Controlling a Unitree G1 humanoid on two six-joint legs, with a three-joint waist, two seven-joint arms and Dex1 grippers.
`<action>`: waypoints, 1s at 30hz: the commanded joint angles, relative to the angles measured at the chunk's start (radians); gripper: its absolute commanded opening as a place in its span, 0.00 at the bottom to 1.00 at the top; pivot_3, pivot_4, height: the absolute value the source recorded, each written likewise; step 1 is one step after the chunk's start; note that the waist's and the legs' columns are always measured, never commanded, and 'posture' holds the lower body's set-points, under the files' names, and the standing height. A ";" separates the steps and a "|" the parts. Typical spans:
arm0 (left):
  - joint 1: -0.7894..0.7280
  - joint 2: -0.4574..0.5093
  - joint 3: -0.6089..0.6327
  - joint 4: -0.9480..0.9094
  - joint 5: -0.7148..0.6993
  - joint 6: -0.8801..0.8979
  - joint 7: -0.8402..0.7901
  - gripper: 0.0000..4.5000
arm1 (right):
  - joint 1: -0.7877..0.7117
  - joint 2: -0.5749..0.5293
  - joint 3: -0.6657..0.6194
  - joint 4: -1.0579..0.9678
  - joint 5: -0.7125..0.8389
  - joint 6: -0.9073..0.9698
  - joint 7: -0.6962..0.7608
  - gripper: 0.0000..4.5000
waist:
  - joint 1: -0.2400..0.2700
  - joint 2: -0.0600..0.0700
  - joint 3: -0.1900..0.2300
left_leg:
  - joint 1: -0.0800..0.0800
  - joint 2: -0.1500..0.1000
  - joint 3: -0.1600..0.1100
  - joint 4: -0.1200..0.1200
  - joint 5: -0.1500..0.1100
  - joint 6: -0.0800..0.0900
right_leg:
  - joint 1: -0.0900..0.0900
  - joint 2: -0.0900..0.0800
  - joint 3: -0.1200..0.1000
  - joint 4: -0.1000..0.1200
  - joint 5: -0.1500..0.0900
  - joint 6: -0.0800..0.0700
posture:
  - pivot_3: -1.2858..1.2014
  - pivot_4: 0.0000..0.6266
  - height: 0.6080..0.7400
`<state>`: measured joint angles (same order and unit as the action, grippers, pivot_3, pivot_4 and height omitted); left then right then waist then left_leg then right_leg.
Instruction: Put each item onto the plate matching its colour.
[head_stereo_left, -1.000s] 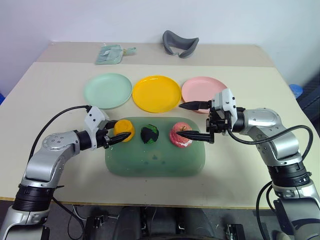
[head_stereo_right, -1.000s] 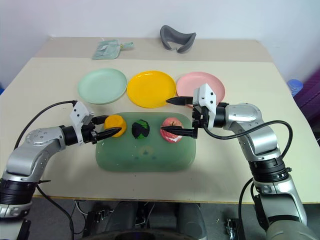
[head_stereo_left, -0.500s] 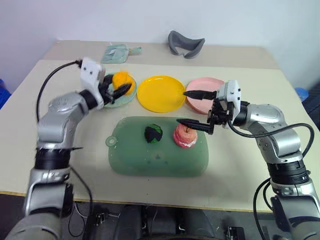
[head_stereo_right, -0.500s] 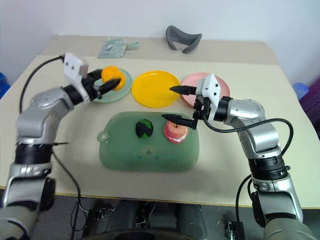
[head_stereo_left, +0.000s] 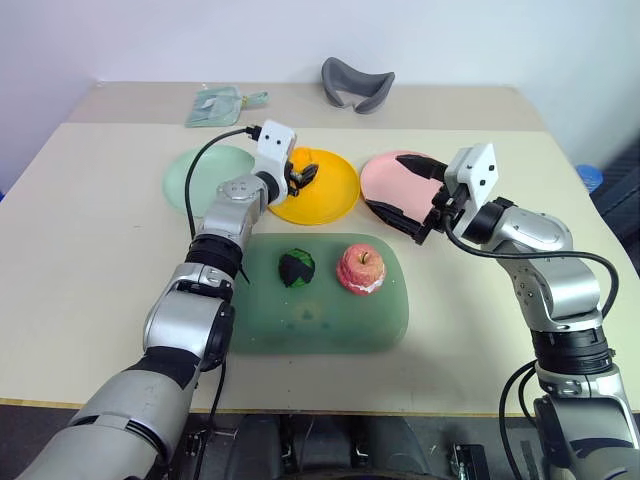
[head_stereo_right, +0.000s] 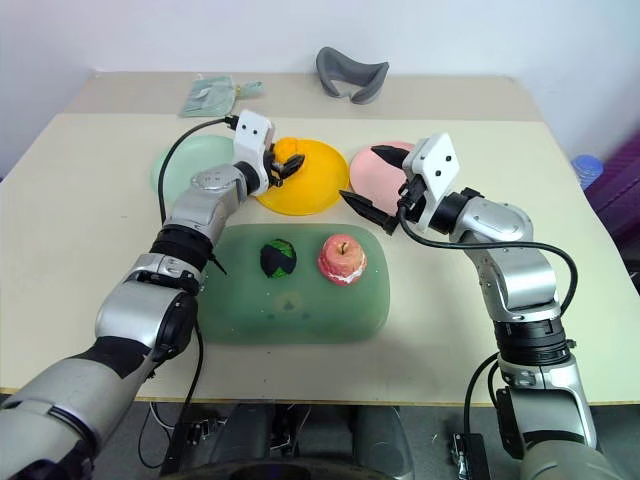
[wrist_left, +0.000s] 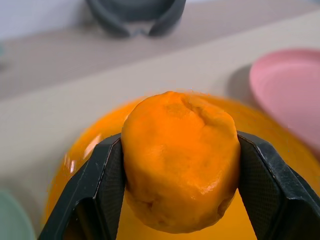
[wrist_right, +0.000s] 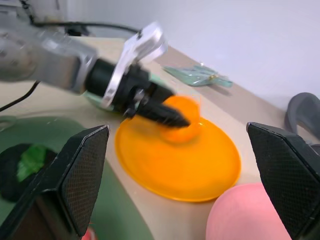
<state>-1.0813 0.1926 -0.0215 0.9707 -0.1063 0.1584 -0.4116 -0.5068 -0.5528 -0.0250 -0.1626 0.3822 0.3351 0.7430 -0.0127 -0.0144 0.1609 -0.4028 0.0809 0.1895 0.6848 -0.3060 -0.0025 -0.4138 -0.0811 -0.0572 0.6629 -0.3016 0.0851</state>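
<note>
Upper centre of the left eye view, the left gripper (head_stereo_left: 305, 176) clenches the lumpy yellow-orange toy food (head_stereo_left: 299, 165) over the yellow plate (head_stereo_left: 335, 195), while the right gripper (head_stereo_left: 398, 187) gapes empty by the pink plate (head_stereo_left: 385, 172). From the left wrist, black fingers (wrist_left: 102, 185) squeeze that toy on both sides; from the right wrist, it sits mid-frame over yellow.

Glossy plastic yellow plate (head_stereo_left: 325, 190), translucent rubbery green mat (head_stereo_left: 320, 315), matt beige tabletop (head_stereo_left: 90, 230)

Left arm is reaching forward toward the table's far edge, left gripper (head_stereo_left: 303, 175) clamping the yellow-orange toy (wrist_left: 180, 160) between both fingers. Right arm is bending at the elbow by the table's right edge, right gripper (head_stereo_left: 398, 186) pointing left, fingers spread wide, holding nothing.
</note>
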 joint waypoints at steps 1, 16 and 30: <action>-0.048 -0.004 0.016 0.014 0.014 -0.049 0.001 0.56 | 0.001 0.021 -0.019 -0.060 0.007 0.017 -0.042 1.00 | 0.004 0.000 0.000 | -0.001 0.000 -0.001 0.000 0.000 0.000 | -0.001 0.000 0.000 0.000 0.000 0.000 | 0.52 0.24 1.00; -0.019 -0.020 0.073 -0.001 -0.026 -0.054 -0.045 1.00 | 0.011 0.058 -0.008 -0.087 -0.011 0.020 -0.088 1.00 | -0.001 0.000 0.000 | -0.005 0.000 -0.001 0.001 0.000 0.000 | -0.004 0.000 -0.001 0.001 0.000 0.000 | 0.52 0.24 1.00; 0.451 0.297 0.055 -0.988 -0.351 0.357 -0.555 1.00 | 0.111 0.014 -0.027 -0.145 0.050 0.043 -0.008 1.00 | 0.001 0.000 0.000 | -0.005 0.001 -0.001 0.002 0.000 0.000 | -0.005 0.000 0.000 0.003 0.000 0.000 | 0.52 0.24 1.00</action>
<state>-0.6436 0.4640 0.0255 0.0771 -0.4113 0.4935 -0.9251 -0.3954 -0.5283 -0.0292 -0.2549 0.4091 0.3813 0.7241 -0.0118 -0.0140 0.1607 -0.4076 0.0816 0.1878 0.6881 -0.3057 -0.0029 -0.4183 -0.0813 -0.0576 0.6659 -0.3016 0.0850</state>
